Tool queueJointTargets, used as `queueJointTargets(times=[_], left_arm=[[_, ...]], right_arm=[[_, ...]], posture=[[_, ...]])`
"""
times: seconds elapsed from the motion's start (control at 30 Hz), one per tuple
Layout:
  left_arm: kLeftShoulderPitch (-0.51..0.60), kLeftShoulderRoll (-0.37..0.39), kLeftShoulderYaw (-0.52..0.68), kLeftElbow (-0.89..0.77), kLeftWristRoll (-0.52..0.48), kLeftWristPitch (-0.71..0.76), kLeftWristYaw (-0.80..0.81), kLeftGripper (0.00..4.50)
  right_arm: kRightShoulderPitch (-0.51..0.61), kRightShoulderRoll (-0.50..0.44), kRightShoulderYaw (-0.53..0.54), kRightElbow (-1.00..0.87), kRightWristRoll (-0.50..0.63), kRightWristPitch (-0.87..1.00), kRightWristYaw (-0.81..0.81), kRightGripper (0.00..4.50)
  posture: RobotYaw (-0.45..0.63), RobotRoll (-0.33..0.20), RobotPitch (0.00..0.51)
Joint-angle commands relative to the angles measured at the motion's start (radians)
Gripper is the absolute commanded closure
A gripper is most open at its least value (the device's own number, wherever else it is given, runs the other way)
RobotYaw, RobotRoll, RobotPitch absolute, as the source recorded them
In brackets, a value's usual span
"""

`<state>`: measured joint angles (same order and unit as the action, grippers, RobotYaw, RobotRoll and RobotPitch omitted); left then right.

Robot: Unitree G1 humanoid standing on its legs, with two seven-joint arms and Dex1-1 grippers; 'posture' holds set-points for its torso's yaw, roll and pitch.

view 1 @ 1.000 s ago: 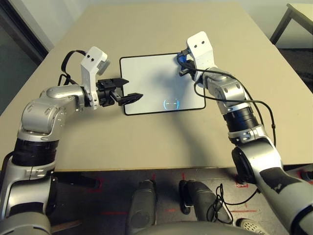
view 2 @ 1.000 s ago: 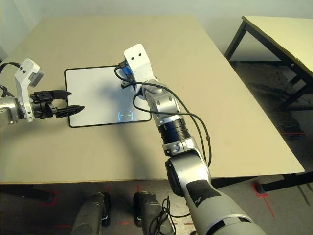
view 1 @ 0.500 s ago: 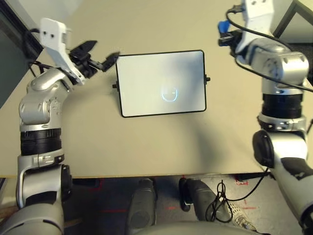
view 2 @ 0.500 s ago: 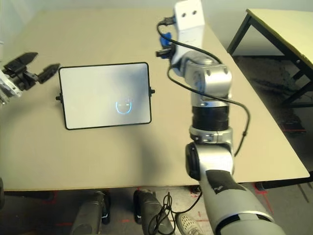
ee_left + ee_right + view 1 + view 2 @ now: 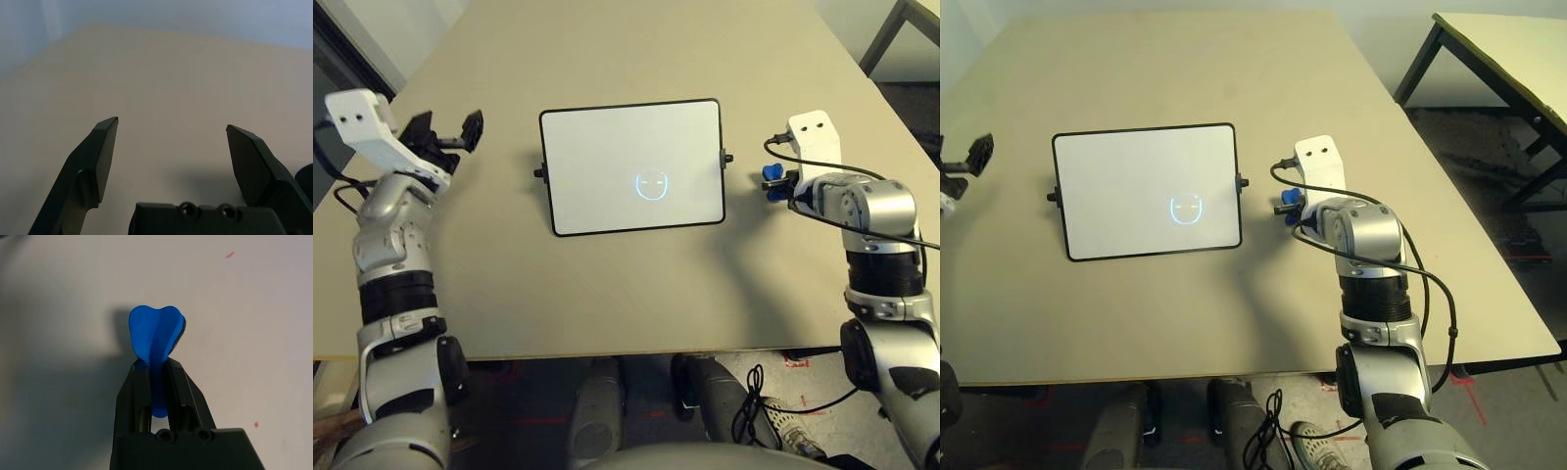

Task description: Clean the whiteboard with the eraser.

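Pinching the eraser [image 5: 155, 335], the right tool [image 5: 156, 369] hides its middle; left tool [image 5: 171, 129] gapes.

A big beige desk [image 5: 1195, 69] takes most of the view, its top plain and matte. To the right, well apart, stands a 2nd table [image 5: 1518, 59] w/ a pale yellow top and black metal legs. The floor [image 5: 1489, 186] under and btw. them is dark grey; near the front edge it has red tape marks [image 5: 1464, 382]. Light is soft and even, w/ faint shadows.
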<state>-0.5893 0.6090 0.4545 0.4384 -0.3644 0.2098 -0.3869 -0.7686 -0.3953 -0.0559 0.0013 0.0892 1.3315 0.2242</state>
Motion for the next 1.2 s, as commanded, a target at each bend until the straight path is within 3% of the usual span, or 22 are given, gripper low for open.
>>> queueJointTargets(times=[0.03, 0.1, 0.53, 0.7, 0.8, 0.9, 1.0, 1.2], left_arm=[[0.034, -0.003, -0.005, 0.016, 0.003, 0.027, 0.008, 0.00], [0.044, -0.012, -0.011, 0.010, 0.004, 0.032, 0.010, 0.00], [0.039, -0.029, -0.046, -0.001, 0.012, 0.033, 0.003, 0.00], [0.023, -0.038, -0.063, 0.025, 0.048, -0.046, 0.018, 0.00], [0.016, -0.054, -0.065, 0.043, 0.066, -0.123, 0.035, 0.00], [0.011, -0.070, -0.062, 0.057, 0.081, -0.179, 0.072, 0.00], [0.014, -0.081, -0.059, 0.060, 0.088, -0.209, 0.106, 0.00], [0.031, -0.084, -0.063, 0.062, 0.091, -0.211, 0.129, 0.00]], right_arm=[[-0.003, 0.007, 0.012, 0.001, 0.022, 0.048, 0.012, 4.21], [-0.006, 0.003, 0.010, 0.016, 0.020, 0.034, 0.011, 4.21], [-0.034, -0.047, -0.088, 0.098, 0.018, -0.155, -0.002, 0.01], [0.002, -0.055, -0.185, 0.256, 0.021, -0.660, 0.000, 0.01], [0.055, -0.066, -0.246, 0.450, 0.019, -1.080, 0.005, 0.01], [0.076, -0.089, -0.282, 0.650, 0.026, -1.348, 0.017, 0.01], [0.079, -0.112, -0.296, 0.820, 0.033, -1.513, 0.026, 0.01], [0.096, -0.118, -0.311, 1.027, 0.055, -1.642, 0.041, 0.01]], posture=[[0.11, 0.000, 0.172], [0.11, 0.000, 0.170], [0.08, 0.000, 0.172], [0.06, 0.000, 0.180], [0.05, 0.000, 0.187], [0.05, 0.000, 0.194], [0.05, 0.000, 0.200], [0.06, 0.000, 0.205]])
